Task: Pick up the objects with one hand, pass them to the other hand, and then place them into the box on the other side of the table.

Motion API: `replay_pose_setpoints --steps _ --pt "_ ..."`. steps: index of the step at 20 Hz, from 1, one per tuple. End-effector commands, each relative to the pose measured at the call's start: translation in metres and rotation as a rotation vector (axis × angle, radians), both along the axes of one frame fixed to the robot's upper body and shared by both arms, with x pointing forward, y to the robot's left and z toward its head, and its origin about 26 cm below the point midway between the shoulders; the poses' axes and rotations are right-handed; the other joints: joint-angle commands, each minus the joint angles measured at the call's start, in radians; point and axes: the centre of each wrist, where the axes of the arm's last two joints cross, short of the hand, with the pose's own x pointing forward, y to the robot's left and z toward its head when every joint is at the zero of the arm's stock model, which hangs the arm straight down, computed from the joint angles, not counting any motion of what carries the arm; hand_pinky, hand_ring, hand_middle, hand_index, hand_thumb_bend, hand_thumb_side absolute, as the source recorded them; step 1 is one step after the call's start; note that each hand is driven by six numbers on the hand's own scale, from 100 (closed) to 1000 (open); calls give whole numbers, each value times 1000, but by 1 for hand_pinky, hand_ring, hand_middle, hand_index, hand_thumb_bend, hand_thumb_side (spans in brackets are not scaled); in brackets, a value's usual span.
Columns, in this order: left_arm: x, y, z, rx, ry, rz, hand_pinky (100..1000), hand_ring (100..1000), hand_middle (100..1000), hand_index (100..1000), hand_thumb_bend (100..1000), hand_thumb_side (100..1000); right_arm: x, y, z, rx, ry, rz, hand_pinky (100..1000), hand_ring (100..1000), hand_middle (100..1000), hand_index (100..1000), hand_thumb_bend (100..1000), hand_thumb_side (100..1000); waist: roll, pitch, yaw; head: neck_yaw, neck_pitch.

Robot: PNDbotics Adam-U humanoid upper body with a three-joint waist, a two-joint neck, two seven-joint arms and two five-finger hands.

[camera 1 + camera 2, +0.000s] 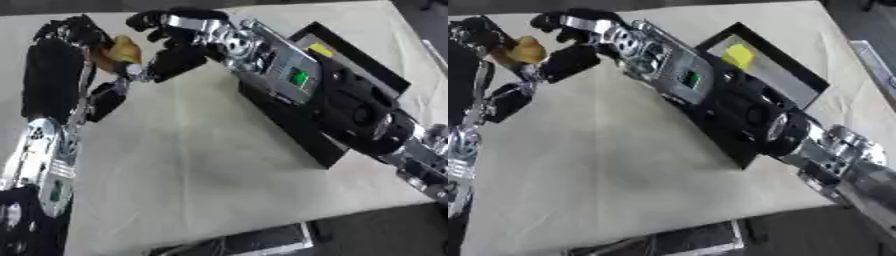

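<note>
A small yellow-brown object [123, 49] is held up above the table's far left corner. My left hand [73, 31] has its fingers curled round it from the left. My right hand [181, 36] reaches across from the right and meets it: its fingers are spread above the object and its thumb [171, 63] lies just below and to the right. I cannot tell whether the right hand is touching the object. The black box [804, 75] lies on the right side of the table, partly hidden under my right forearm, with a yellow block [738, 55] inside it.
A beige cloth covers the table [201, 165]. My right arm spans diagonally over the box and the table's right half. A dark metal-edged thing [262, 242] sits below the table's front edge.
</note>
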Motion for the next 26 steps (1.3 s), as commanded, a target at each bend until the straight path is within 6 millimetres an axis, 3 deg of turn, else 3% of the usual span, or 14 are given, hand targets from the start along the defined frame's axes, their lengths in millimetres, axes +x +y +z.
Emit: replay_pose_setpoints --steps 1,6,15,18,20,23,26 --pt "-5 -8 13 -13 -55 -22 692 549 467 423 150 100 4 0 6 0 -26 -18 1000 1000 996 1000 311 411 1 -15 2 -9 -9" --pt "-8 -14 14 -15 -73 -45 693 549 466 424 150 100 11 0 -1 -9 -10 -32 1000 1000 995 1000 294 422 -1 -14 7 -19 -9" --pt "-15 -26 16 -13 -86 -107 695 548 466 426 146 100 23 -1 -7 42 22 -78 1000 948 891 1000 100 346 -4 -5 15 -28 -14" --pt "-15 -26 16 -13 -83 -111 696 548 466 427 142 100 26 -3 -9 80 40 -94 984 867 763 980 100 202 -3 -4 16 -30 -15" --pt "-15 -26 16 -15 -82 -113 696 548 466 433 138 100 28 -4 -10 114 57 -93 965 815 645 876 100 100 -3 -3 15 -31 -15" --pt "-15 -26 16 -18 -83 -113 696 548 467 442 142 100 27 -3 -11 148 91 -70 936 746 522 774 105 100 -3 -2 14 -34 -12" --pt "-15 -26 16 -22 -87 -112 695 547 467 448 142 100 27 -4 -12 160 118 -52 917 680 452 724 241 100 -2 -3 13 -35 -11"
